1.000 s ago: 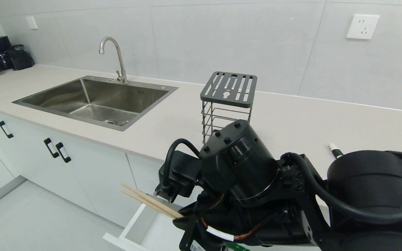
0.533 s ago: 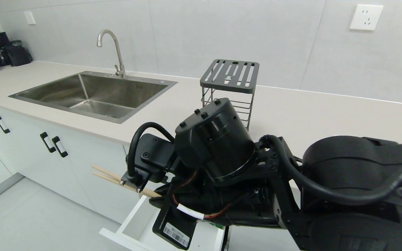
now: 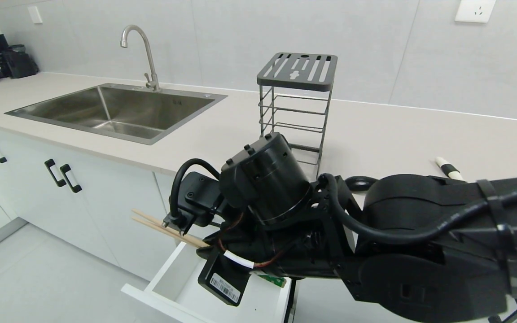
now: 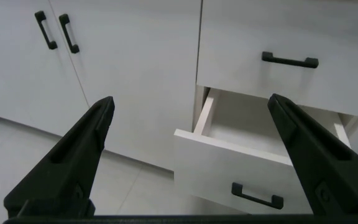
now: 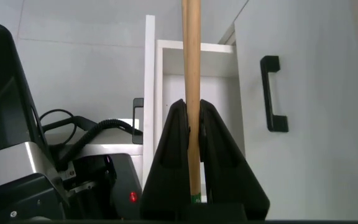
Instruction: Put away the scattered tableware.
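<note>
A pair of wooden chopsticks (image 3: 164,223) sticks out leftward from my right arm, just above the front left corner of the open white drawer (image 3: 177,287). In the right wrist view my right gripper (image 5: 191,111) is shut on the chopsticks (image 5: 191,56), with the drawer (image 5: 166,81) behind them. My left gripper (image 4: 191,102) is open, holds nothing and faces the cabinet front and the open drawer (image 4: 253,140). A black and white utensil (image 3: 449,168) lies on the counter at the right.
A dark wire rack (image 3: 296,103) stands on the beige counter (image 3: 397,134), behind my right arm. A steel sink (image 3: 110,110) with a tap lies to the left. Closed cabinet doors with black handles (image 3: 65,177) are below it.
The head camera has shifted, so the whole scene sits differently. Against the rack, my right arm and the chopsticks have moved left and lower, towards the open drawer.
</note>
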{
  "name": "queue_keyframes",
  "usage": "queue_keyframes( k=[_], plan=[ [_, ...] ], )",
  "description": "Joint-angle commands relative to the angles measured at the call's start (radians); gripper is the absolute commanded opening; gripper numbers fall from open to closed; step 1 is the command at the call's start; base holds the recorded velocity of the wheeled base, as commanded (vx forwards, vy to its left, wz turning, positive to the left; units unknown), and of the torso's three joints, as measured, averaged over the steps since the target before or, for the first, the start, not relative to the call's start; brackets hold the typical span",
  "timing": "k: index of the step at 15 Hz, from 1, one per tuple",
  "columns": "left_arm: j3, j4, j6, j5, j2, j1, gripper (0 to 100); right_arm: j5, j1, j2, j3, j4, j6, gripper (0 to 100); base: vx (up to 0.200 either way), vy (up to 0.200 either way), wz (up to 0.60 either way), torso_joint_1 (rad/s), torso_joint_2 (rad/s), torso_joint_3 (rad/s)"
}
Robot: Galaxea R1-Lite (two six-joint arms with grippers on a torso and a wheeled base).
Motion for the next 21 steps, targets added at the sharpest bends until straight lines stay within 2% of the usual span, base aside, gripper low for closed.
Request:
queue_keyframes(
  k=[1,13,21],
  plan=[
    [0.0,0.0,0.0,0.0,0.001,0.0,100,0.001,-0.002,0.017,-0.013,0.0,0.0,0,0.0,0.0,0.0,-0.198,0.37,0.183],
    [0.0,0.002,0.0,0.0,0.001,0.0,100,0.025,-0.04,0.16,-0.11,0.002,-0.009,0,0.0,0.0,0.0,-0.209,0.33,0.131],
    [0.0,0.002,0.0,0.0,0.001,0.0,100,0.022,-0.094,0.235,-0.133,0.003,-0.008,0,0.0,0.0,0.0,-0.016,0.11,0.038]
  ],
)
